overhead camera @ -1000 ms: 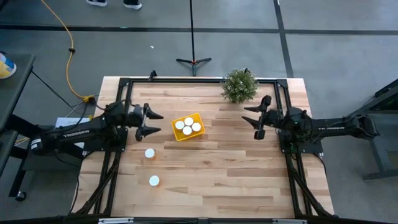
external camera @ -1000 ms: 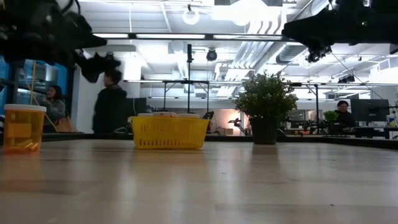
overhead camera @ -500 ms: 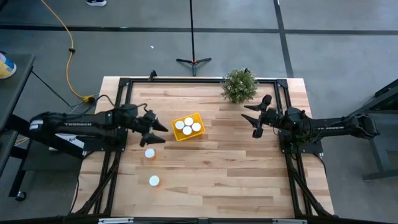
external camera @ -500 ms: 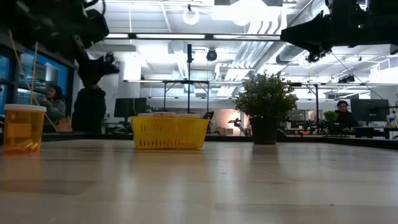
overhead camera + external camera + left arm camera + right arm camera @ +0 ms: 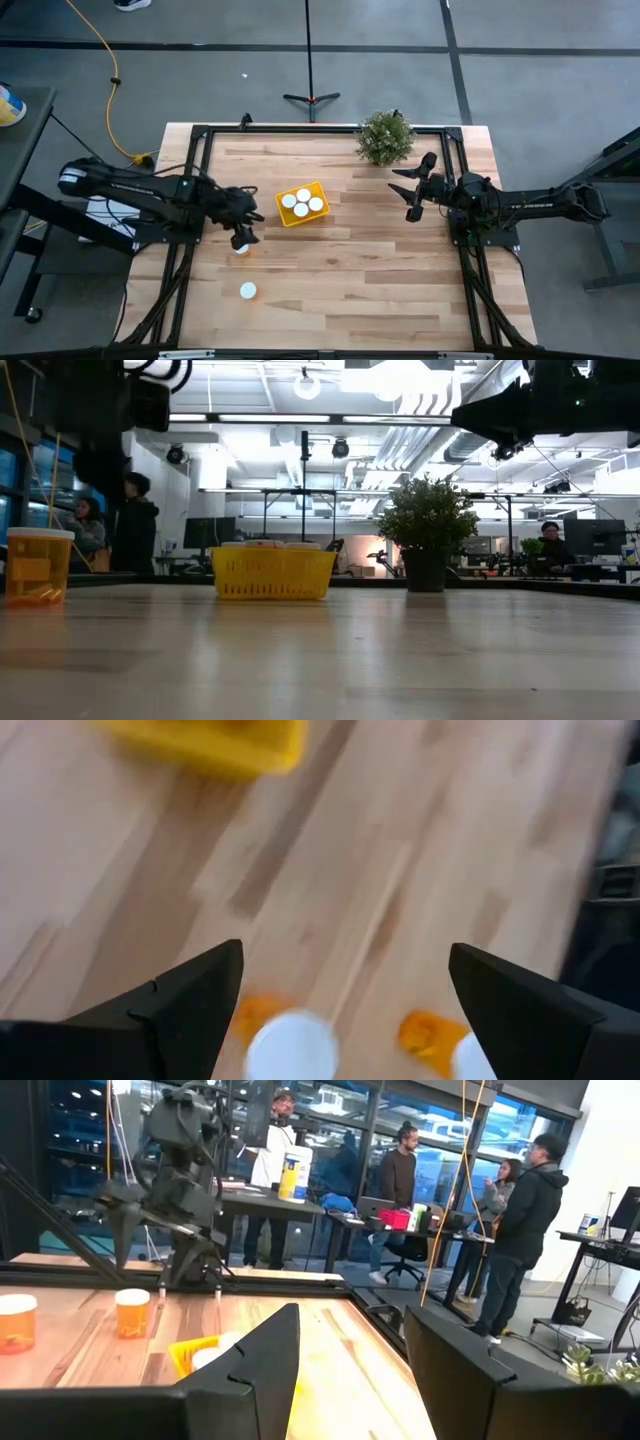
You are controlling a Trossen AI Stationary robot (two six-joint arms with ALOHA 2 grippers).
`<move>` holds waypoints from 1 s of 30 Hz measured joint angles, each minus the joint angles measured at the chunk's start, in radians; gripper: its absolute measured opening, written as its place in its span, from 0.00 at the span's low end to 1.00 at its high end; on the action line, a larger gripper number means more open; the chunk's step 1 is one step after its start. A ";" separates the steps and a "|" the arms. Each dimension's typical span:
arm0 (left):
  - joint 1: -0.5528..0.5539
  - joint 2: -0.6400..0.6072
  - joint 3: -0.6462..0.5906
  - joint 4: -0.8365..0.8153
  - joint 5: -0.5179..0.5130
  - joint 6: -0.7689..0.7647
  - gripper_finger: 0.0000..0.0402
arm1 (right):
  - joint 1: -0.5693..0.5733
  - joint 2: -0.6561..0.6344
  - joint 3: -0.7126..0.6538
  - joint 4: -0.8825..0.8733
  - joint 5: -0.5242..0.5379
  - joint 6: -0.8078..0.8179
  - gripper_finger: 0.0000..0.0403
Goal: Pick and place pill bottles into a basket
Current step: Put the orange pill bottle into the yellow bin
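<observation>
Yellow plastic marks the small rectangular basket [image 5: 302,204], which sits tilted near the middle of the pale wooden worktop [image 5: 350,280] in the high view, with the round white caps of small pill bottles [image 5: 303,201] packed inside it. Just beside its left end, the left claw [image 5: 243,231] hangs with fingers spread wide over another white-capped bottle [image 5: 241,247], holding nothing; a further bottle [image 5: 247,291] stands alone nearer the front edge, well apart from the basket. The right claw [image 5: 413,190] waits over the right side of the worktop, near a bushy green potted plant [image 5: 385,137], its fingers partly apart and empty. In the low view the basket [image 5: 272,573] stands on the far part of the worktop, the plant [image 5: 428,532] to its right and a translucent orange bottle [image 5: 37,567] at the left edge, under dark arm parts; people stand in the room behind. The left wrist view looks down between two widely parted dark fingers [image 5: 190,1005] at a white cap [image 5: 292,1046] below, a second orange bottle [image 5: 445,1042] close by and the basket [image 5: 215,744] farther off. The right wrist view shows its own fingers [image 5: 262,1360] with a gap between them, two orange bottles [image 5: 131,1313] on the worktop, and the left arm [image 5: 170,1180] above them.
</observation>
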 joint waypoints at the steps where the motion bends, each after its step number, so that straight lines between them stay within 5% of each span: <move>1: -0.007 0.019 0.012 -0.036 -0.012 -0.020 0.97 | 0.000 0.000 0.000 -0.004 0.000 0.000 0.43; 16: -0.022 0.206 0.042 -0.208 0.057 -0.150 0.97 | 0.000 0.000 0.000 -0.028 -0.001 0.000 0.43; 30: -0.066 0.217 0.042 -0.206 0.029 -0.177 0.97 | 0.000 0.000 0.000 -0.044 -0.001 0.008 0.43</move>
